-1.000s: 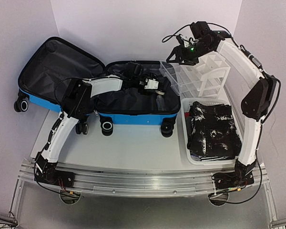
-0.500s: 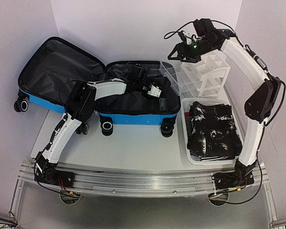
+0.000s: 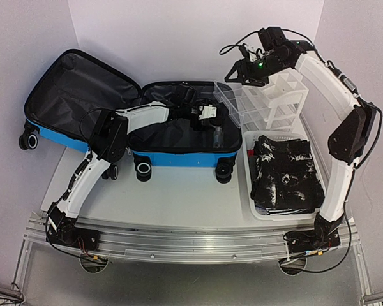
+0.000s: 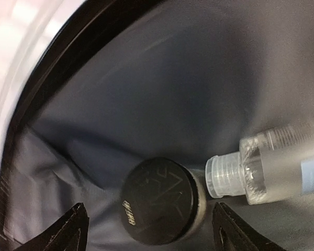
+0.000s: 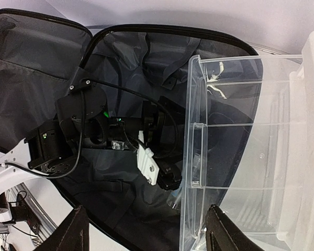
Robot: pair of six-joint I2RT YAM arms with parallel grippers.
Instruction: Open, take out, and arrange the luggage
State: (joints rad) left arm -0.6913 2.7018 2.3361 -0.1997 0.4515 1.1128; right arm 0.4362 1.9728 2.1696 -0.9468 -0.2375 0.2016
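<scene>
Overhead from behind, left wrist close inside luggage point(image 4: 172, 63), right wrist looking down, luggage shared

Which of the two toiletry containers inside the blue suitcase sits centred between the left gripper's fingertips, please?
The round black-lidded jar sits midway between the fingertips of the open left gripper; the clear plastic bottle with a ribbed cap lies beside it, off-centre.

You are seeing nothing legible: the black round cap point(image 4: 158, 201) lying in the luggage point(image 4: 199, 78) is carrying an embossed emblem and small lettering, too blurred to read.
</scene>
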